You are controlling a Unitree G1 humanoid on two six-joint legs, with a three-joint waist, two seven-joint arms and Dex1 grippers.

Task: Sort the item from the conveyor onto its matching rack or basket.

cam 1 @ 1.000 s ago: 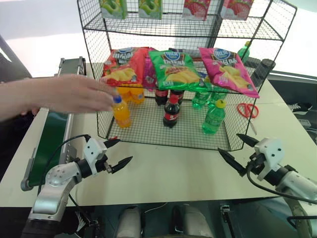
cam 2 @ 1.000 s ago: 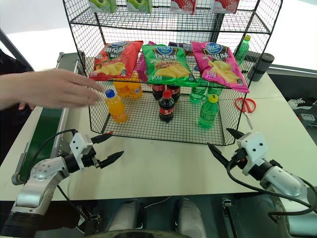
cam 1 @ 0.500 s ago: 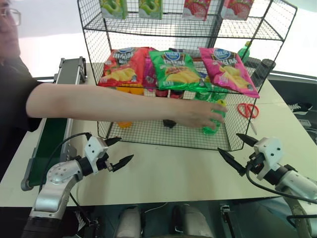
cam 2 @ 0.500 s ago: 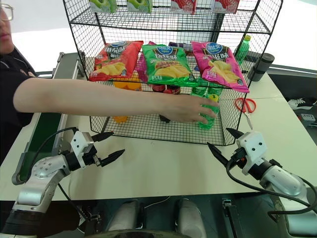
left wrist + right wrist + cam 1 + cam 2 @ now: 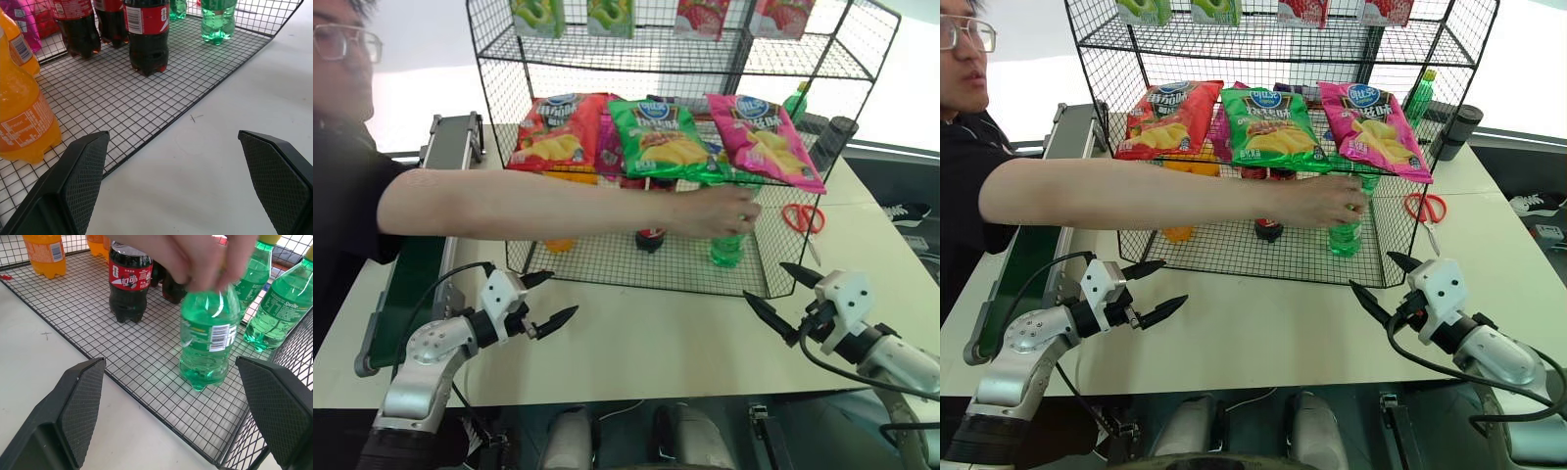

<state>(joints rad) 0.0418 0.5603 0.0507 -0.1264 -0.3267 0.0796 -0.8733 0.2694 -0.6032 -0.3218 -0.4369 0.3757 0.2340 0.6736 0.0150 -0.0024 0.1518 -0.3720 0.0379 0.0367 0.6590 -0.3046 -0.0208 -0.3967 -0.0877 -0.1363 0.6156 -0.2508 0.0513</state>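
A person's hand (image 5: pixel 724 212) grips the top of the green soda bottle (image 5: pixel 209 340), which stands on the black wire rack (image 5: pixel 607 257) bottom tier (right side). Left claw (image 5: pixel 546 300) and right claw (image 5: pixel 779 291) hover open over the counter (image 5: pixel 656 338), apart from it

Left pincer (image 5: pixel 550 299) open; right pincer (image 5: pixel 784 294) open, both level.
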